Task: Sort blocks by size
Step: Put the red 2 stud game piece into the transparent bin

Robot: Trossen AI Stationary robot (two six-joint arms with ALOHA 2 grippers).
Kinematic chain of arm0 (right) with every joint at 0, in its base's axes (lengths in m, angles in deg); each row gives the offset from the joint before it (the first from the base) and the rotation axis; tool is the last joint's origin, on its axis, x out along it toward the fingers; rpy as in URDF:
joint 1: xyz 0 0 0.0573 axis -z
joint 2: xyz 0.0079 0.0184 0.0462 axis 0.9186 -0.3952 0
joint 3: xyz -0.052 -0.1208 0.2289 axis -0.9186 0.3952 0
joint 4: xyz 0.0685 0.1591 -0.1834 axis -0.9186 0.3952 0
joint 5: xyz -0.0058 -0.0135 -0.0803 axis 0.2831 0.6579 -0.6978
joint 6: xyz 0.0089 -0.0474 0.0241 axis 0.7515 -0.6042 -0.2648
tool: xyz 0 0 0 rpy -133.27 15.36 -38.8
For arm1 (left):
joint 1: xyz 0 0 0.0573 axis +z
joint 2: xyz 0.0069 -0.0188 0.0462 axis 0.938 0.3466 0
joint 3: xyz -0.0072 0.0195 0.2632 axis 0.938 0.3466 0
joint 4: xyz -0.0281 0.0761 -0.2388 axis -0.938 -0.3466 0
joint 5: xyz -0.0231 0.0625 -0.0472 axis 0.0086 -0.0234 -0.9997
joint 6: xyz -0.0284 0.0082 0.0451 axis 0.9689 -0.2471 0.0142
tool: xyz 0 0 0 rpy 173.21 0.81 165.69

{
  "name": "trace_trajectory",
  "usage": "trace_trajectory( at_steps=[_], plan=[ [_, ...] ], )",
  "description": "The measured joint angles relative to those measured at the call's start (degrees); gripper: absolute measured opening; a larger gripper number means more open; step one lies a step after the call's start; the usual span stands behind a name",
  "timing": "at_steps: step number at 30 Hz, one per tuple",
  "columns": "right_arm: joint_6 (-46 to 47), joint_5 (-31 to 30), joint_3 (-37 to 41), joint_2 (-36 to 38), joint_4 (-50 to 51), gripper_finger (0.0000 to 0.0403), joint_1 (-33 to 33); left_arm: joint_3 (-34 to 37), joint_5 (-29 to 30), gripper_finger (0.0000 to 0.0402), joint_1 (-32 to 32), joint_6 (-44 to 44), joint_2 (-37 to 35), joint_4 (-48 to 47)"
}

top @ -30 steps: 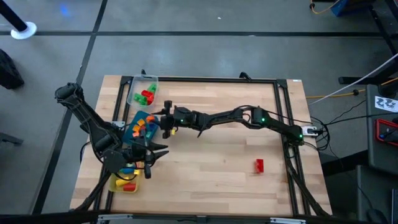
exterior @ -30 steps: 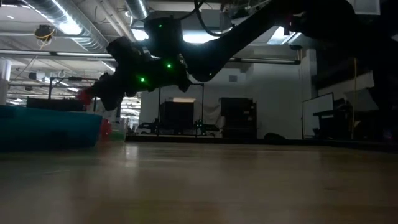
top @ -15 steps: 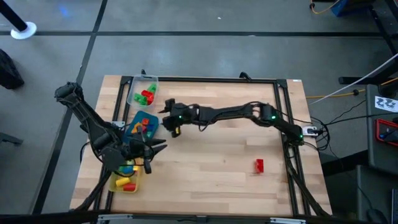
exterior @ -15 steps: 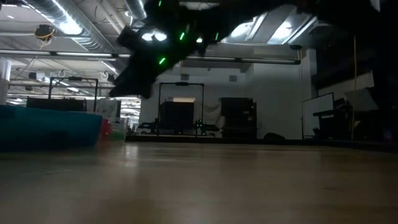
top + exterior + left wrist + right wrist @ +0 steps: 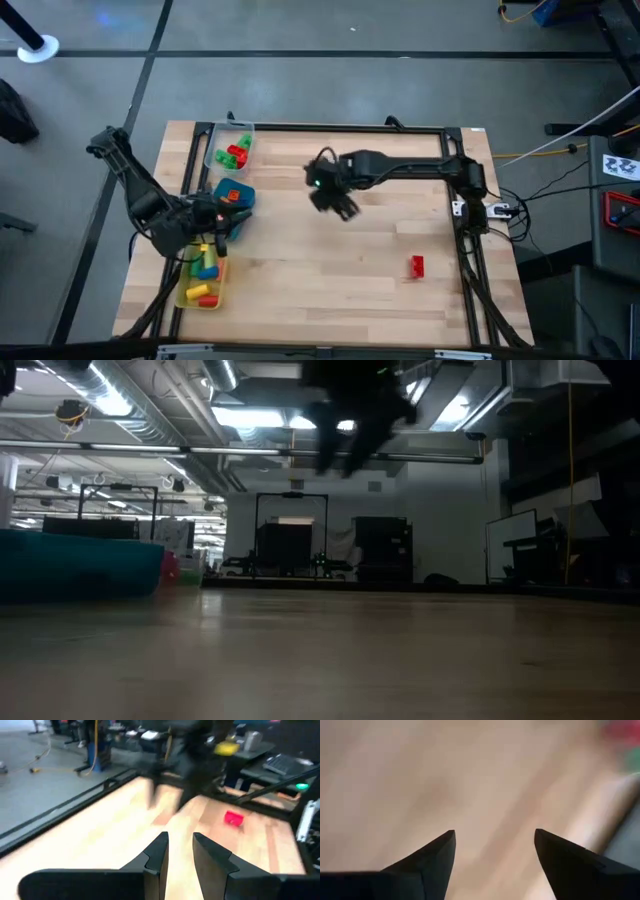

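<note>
One red block [image 5: 416, 265] lies alone on the wood table at the right; it also shows in the left wrist view [image 5: 233, 818]. Green and red blocks [image 5: 233, 152] lie in the clear tray [image 5: 243, 128] at the far left. Several yellow, red, green and blue blocks [image 5: 204, 270] lie in the yellow tray [image 5: 186, 297] at the near left. My right gripper [image 5: 340, 203] hangs open and empty above the middle of the table; the right wrist view [image 5: 495, 837] shows only bare wood between its fingers. My left gripper [image 5: 229, 217] is over the blue tray [image 5: 243, 193], slightly open and empty [image 5: 180, 840].
The three trays stand in a row along the table's left side, and my left arm covers much of the blue one. A black frame [image 5: 455, 131] runs around the table. The open wood lies in the middle and on the right, around the red block.
My right gripper has pulled away from the blue tray toward the table's right, to the middle, and has risen. My left gripper has gone from beside the yellow tray toward the far edge, over the blue tray.
</note>
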Motion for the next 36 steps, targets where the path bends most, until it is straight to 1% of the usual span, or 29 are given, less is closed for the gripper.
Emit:
trace_trajectory(
  at_steps=[3, 5, 7, 8, 10, 13, 16, 18, 20, 29, 31, 36],
  plan=[
    [2.98, 2.82, 0.00, 0.55, 13.31, 0.0271, -2.04, 0.00, -0.02, 0.0072, 0.61, 5.15, 1.53, -5.03],
    [4.34, 3.27, 0.26, 0.42, 21.48, 0.0271, -4.02, 0.00, -0.07, 0.0072, 1.24, 7.37, 2.92, -7.08],
    [5.90, 3.25, 1.27, 0.45, 27.34, 0.0271, -6.36, 0.00, -0.02, 0.0072, 2.26, 8.24, 4.48, -7.62],
    [7.05, 3.25, 2.21, 0.49, 28.30, 0.0271, -7.77, 0.00, -0.05, 0.0072, 2.63, 8.26, 5.28, -7.78],
    [10.21, 3.54, 4.80, 0.74, 26.93, 0.0271, -10.87, 0.00, -0.08, 0.0072, 3.25, 8.28, 6.72, -7.83],
    [13.25, 5.70, 8.34, 1.54, 27.68, 0.0271, -15.92, 0.00, -0.14, 0.0072, 4.23, 8.37, 8.57, -8.06],
    [16.33, 5.86, 12.84, 1.42, 27.89, 0.0271, -21.10, 0.00, -0.16, 0.0072, 4.70, 9.04, 9.53, -8.17],
    [18.03, 7.71, 14.94, 1.32, 27.44, 0.0271, -23.93, 0.00, -0.24, 0.0072, 4.89, 9.02, 9.87, -8.27],
    [19.18, 9.45, 16.53, 1.51, 28.01, 0.0271, -26.39, 0.00, -0.34, 0.0072, 4.90, 9.02, 9.86, -8.23],
    [19.39, 9.74, 26.19, 1.73, 27.64, 0.0271, -37.53, 0.00, -0.34, 0.0072, 4.88, 9.16, 9.83, -8.12],
    [19.25, 8.96, 28.63, 1.74, 27.72, 0.0271, -39.10, 0.00, -0.36, 0.0072, 4.88, 9.26, 9.83, -8.10],
    [19.23, 2.98, 32.88, 1.73, 25.09, 0.0271, -41.54, 0.00, -0.27, 0.0072, 4.88, 10.41, 9.83, -8.05]
  ],
)
